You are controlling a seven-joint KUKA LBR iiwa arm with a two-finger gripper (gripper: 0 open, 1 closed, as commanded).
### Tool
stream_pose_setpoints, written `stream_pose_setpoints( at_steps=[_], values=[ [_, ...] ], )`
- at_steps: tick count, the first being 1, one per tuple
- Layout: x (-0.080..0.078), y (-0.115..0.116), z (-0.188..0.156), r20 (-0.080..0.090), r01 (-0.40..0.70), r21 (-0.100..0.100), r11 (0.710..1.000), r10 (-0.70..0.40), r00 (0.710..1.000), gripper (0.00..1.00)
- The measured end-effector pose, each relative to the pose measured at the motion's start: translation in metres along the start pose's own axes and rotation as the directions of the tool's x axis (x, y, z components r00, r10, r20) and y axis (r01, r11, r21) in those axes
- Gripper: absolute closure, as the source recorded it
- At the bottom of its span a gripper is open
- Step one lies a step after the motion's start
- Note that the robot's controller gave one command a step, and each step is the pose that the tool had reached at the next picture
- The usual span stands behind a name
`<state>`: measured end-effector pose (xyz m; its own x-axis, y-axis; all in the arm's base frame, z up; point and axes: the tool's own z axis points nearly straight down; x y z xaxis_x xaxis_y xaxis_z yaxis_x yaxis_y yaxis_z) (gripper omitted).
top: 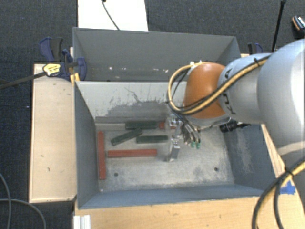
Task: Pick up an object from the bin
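Note:
My gripper (172, 152) hangs low over the bin floor near its middle, just right of a group of flat bars. A red bar (132, 152) lies lengthwise with its right end close to the fingertip. Above it lie three dark green bars: one (151, 139) nearest the gripper, a tilted one (126, 137) to its left, and one (141, 125) along the back. A second red bar (101, 154) lies upright along the left wall. Nothing shows between the fingers.
The arm with its orange cover and cables reaches in from the right and hides the back right part of the bin. The bars all lie in the left half of the floor; bare floor shows at the front and right.

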<state>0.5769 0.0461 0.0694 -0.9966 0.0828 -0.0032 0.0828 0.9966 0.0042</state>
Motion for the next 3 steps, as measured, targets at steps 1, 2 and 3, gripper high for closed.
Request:
stream_pose_setpoints(
  at_steps=[1, 2, 3],
  values=[
    [0.005, 0.076, -0.001, 0.001, -0.095, 0.001, 0.995, 0.095, 0.995, 0.00],
    [0.004, 0.072, -0.001, 0.000, -0.096, 0.004, 0.995, 0.096, 0.995, 1.00],
    [0.008, 0.085, -0.187, 0.008, 0.009, 0.001, 1.000, -0.009, 1.000, 1.00]
  ],
)
